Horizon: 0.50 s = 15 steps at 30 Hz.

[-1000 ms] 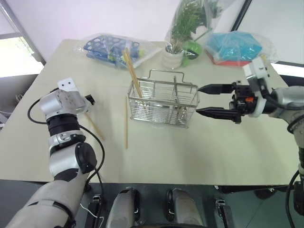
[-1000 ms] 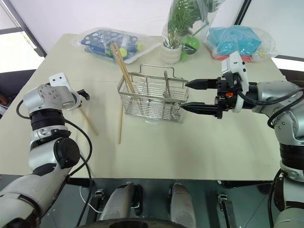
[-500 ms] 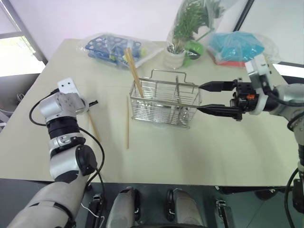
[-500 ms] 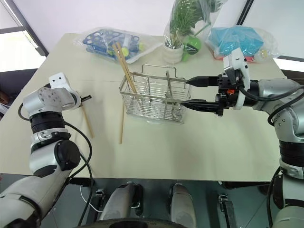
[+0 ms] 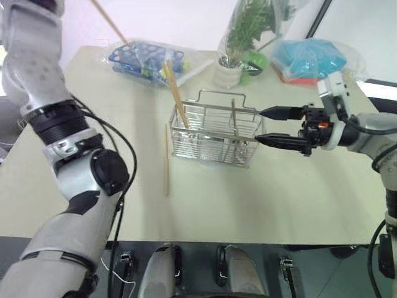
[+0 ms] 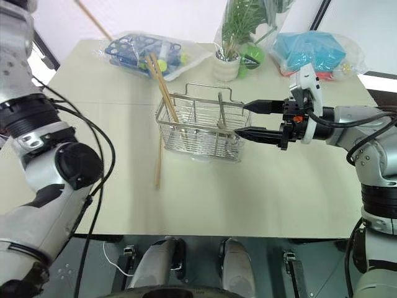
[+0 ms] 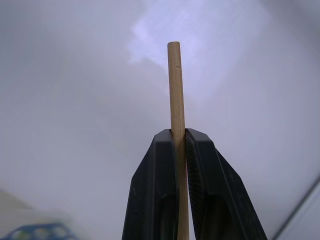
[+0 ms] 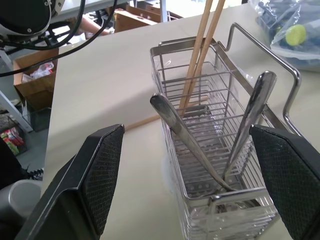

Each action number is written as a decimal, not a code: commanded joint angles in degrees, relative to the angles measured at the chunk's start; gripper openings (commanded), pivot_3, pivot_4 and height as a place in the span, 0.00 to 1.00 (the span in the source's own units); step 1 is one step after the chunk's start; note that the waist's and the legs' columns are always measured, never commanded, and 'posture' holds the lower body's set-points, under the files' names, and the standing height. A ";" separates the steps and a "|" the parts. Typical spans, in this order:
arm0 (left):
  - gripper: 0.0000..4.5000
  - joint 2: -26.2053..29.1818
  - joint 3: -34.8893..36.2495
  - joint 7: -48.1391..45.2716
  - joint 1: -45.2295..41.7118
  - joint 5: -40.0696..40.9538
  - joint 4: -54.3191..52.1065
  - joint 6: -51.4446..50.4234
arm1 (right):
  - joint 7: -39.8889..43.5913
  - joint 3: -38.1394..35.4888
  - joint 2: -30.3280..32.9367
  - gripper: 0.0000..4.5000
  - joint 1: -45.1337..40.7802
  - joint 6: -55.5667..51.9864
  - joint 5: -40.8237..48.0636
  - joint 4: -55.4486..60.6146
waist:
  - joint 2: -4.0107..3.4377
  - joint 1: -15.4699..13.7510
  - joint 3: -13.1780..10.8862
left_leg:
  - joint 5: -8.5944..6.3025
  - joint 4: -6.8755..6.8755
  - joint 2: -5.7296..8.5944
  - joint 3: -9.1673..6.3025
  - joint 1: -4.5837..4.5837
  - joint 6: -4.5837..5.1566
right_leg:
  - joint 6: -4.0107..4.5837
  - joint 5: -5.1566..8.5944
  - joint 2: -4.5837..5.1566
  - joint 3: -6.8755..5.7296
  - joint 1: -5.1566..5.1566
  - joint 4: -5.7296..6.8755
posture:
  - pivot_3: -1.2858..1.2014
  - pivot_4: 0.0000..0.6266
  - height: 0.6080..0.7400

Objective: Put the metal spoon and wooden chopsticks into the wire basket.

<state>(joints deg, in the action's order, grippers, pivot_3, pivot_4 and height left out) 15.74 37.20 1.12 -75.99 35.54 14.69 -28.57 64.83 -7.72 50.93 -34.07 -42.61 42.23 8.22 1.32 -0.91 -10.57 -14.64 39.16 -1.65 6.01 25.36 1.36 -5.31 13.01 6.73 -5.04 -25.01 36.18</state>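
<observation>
Fingers of the left gripper (image 7: 179,150) were clamped on a single wooden chopstick (image 7: 176,115), its tan shaft standing up between the black pads, held high above the desk's (image 5: 260,198) far left corner — in the head view the stick (image 5: 109,21) slanted up out of the picture. Two more chopsticks (image 5: 175,93) leaned in the left end of the wire basket (image 5: 214,133), and another (image 5: 165,160) lay flat on the desk just beside that end. Metal spoon handles (image 8: 252,117) stood tilted in the basket's right compartment. At the basket's right end the right gripper (image 5: 268,126) pointed level toward it, fingers spread wide and holding nothing — one above, one below.
</observation>
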 commanded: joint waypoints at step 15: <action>0.02 -6.93 -26.73 -12.42 12.94 -7.72 -9.94 4.11 | -7.64 -8.43 -1.00 0.92 3.90 -1.82 4.64 4.49 | 0.06 0.15 -0.04 | 0.14 0.08 0.02 -0.01 -0.04 0.26 | -0.12 -0.17 -0.15 -0.01 0.12 -0.06 | 0.52 0.24 0.81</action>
<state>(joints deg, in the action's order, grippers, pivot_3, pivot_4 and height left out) 8.59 11.68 -10.26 -63.05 28.95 7.08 -25.78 57.61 -14.11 49.87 -29.74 -44.68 45.64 11.07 1.39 -0.76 -10.62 -14.50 39.24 -1.64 5.99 25.32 1.62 -5.44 12.84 6.58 -5.05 -24.88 36.13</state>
